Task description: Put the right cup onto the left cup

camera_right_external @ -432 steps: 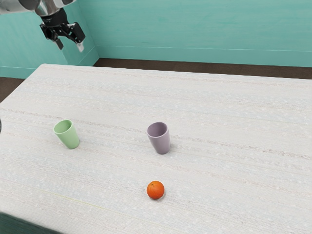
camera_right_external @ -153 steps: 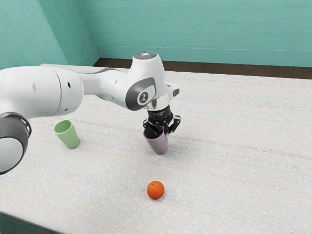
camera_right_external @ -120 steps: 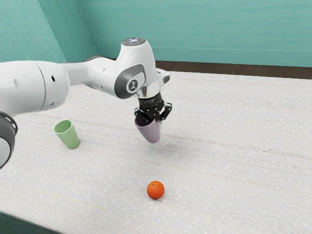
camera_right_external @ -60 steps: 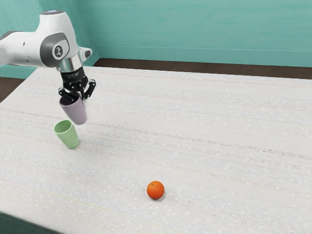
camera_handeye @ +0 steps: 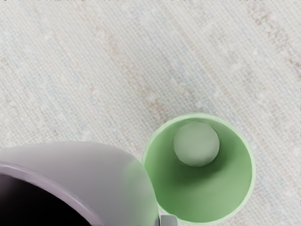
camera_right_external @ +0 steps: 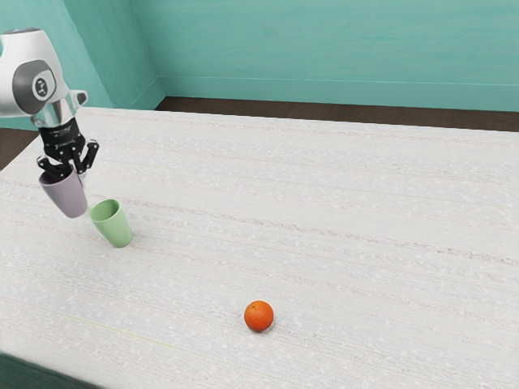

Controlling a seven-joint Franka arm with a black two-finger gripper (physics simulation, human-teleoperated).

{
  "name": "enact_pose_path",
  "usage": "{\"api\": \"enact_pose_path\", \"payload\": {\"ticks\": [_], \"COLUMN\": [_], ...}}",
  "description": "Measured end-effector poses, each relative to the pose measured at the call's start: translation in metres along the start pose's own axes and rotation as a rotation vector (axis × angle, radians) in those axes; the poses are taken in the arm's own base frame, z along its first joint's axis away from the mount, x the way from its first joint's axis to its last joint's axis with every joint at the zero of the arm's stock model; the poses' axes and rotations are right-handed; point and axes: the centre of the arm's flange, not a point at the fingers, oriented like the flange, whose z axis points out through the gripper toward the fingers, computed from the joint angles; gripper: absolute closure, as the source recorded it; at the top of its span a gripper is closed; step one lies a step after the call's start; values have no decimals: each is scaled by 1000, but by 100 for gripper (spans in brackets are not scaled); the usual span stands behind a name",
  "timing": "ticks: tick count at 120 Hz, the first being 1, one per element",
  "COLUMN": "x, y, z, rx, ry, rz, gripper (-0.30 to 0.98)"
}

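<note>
My gripper (camera_right_external: 71, 168) is at the exterior view's left, shut on the wall of the purple cup (camera_right_external: 65, 194) near its rim. That cup hangs above the table, beside the green cup toward the exterior view's left. Upright on the table stands the green cup (camera_right_external: 112, 224), its mouth facing up. In the wrist view, the purple cup (camera_handeye: 94, 174) looms large and close, partly overlapping the rim of the green cup (camera_handeye: 200, 188), whose inside shows down to the bottom.
An orange (camera_right_external: 259, 316) lies on the white table (camera_right_external: 340, 219), toward the near side in the exterior view and well away from both cups. Teal walls stand behind the table.
The purple cup, gripped and lifted from mid-table, has travelled with my gripper toward the exterior view's left, passing over beyond the green cup. The green cup and orange have stayed put.
</note>
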Motion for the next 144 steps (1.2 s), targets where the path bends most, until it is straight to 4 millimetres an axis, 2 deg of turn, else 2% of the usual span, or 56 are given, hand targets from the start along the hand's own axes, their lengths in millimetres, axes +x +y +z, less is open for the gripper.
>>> {"api": "enact_pose_path", "payload": {"ticks": [12,31,42,55,91,102,122,144], "x": [-14,-71,-91,-88,-40,-38,-45,-35], "y": [26,92,108,105,62,63,74,63], "z": [-2,-3,-4,-4,3,7,10,9], "rx": [0,8,7,2,-8,-7,-6,-12], "ry": [13,30,38,39,28,27,32,33], "rz": [54,211,258,253,141,139,163,139], "gripper": [76,76,76,76,76,76,76,76]}}
